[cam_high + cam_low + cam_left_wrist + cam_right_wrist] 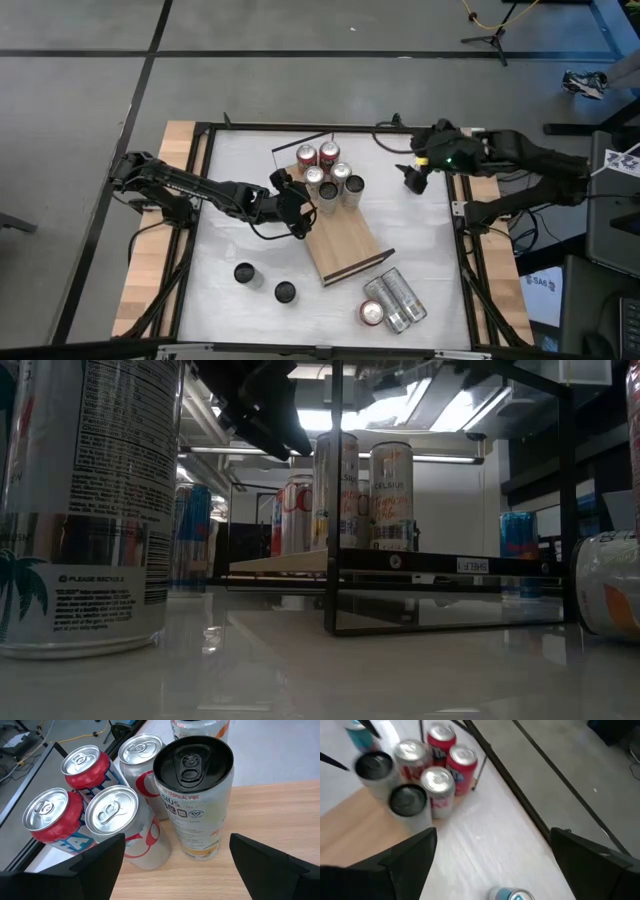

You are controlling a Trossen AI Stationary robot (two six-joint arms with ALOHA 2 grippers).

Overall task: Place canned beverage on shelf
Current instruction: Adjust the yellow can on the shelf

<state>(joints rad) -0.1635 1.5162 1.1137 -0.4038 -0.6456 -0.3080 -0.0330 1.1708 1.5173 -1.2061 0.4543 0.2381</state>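
The black-topped can stands upright on the shelf, at the open side of the cluster; beside it, touching or nearly so, stand silver-topped cans and red cans toward the rail end. The left gripper sits just short of this can with its jaws spread wide, one finger on each side of the view and nothing between them, so the can looks set down and released. To finish the step well, the gripper should back straight away along the board, level, without closing or swinging, since any sideways drift could clip the neighbours and topple the group. More cans wait on the bench: two upright black-topped ones near the left arm and two lying on their sides and a silver-topped one standing past the shelf's free end. The next pick should suit the upright pair. The right gripper hangs over the bench's far right side, jaws spread, empty
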